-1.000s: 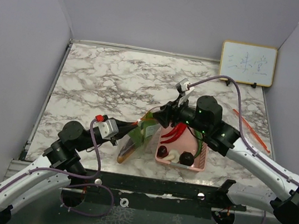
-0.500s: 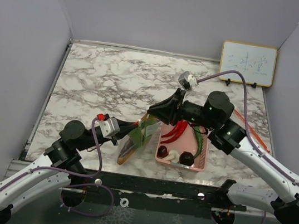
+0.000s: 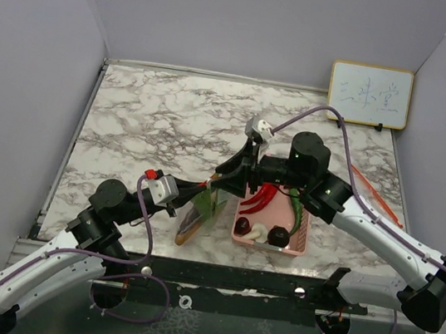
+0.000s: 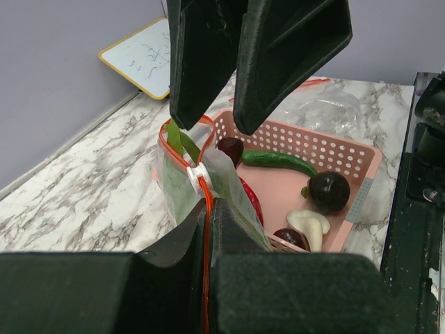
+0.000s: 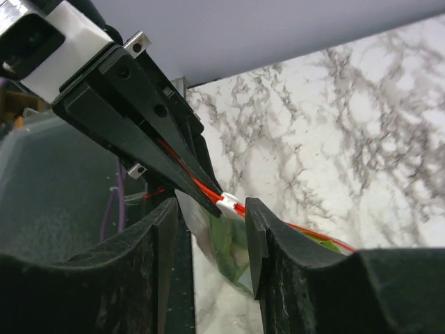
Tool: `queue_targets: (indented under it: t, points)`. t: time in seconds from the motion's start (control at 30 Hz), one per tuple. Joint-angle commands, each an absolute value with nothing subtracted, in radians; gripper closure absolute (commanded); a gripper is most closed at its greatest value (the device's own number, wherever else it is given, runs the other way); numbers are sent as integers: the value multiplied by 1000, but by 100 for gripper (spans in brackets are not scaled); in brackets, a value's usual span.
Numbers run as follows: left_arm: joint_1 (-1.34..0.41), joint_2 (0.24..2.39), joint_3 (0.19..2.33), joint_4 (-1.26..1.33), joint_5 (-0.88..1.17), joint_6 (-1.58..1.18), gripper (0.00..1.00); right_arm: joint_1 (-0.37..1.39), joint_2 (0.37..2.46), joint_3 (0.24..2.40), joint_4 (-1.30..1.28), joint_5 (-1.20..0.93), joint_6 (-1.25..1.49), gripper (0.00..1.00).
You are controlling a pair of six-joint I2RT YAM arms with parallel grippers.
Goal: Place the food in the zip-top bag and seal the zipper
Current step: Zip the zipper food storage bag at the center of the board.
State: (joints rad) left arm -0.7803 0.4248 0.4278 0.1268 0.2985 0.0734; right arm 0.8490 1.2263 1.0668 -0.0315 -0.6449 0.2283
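The zip-top bag point(image 3: 197, 215) stands tilted left of the pink basket point(image 3: 302, 244), with green leaf point(image 5: 233, 257) inside. My left gripper point(image 3: 195, 186) is shut on the bag's red zipper strip point(image 4: 203, 229). My right gripper point(image 3: 227, 176) is open, its fingers straddling the bag's top at the white slider point(image 5: 227, 204) without clamping it. Still in the basket are red chili peppers point(image 3: 262, 198), a long green vegetable point(image 4: 278, 160), a dark round piece point(image 4: 329, 191) and a white mushroom-like piece point(image 4: 309, 224).
A small whiteboard point(image 3: 369, 94) leans on the back wall at the right. A thin red strip point(image 3: 374, 194) lies on the marble beside my right arm. Grey walls close in the table on three sides.
The right gripper rose and swung, then came back down slightly further left over the bag's top, its jaws narrowing and reopening. The left gripper kept its hold on the zipper strip.
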Motion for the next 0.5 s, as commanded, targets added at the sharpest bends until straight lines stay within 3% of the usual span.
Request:
queue_targets:
  t: [0.0, 0.13, 0.47]
  points:
    - [-780, 415, 464, 199, 334, 75, 100, 847, 1176, 1051, 7, -697, -30, 54]
    - [-780, 408, 469, 176, 335, 77, 100, 847, 1212, 1077, 20, -786, -148, 50]
    - [-780, 411, 469, 176, 347, 88, 100, 844, 1387, 1240, -209, -997, -382, 52]
